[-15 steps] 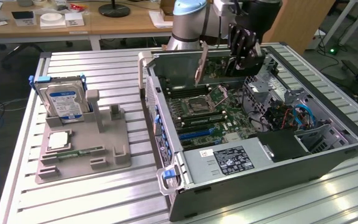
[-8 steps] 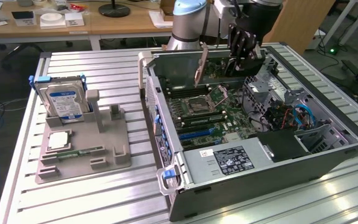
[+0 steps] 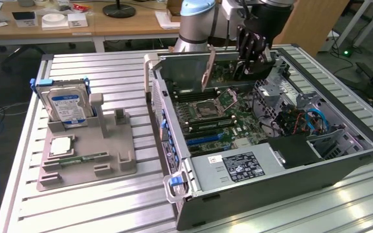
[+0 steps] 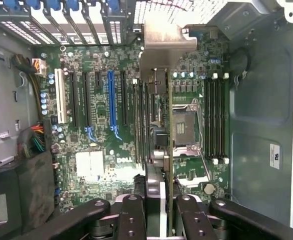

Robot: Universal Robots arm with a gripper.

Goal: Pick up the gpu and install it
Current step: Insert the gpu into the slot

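- Above the open computer case, the gripper is hovering over the motherboard.
- The gripper is clamping the gpu edge-on, straight below its fingers, seemingly not yet seated.
- The gpu's long axis is running parallel to the blue slot, offset beside it, with the bracket pointing toward the rear covers.

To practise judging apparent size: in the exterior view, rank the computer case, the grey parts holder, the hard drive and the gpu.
1. computer case
2. grey parts holder
3. hard drive and gpu: too alike to rank; the gpu stands farther from the camera.
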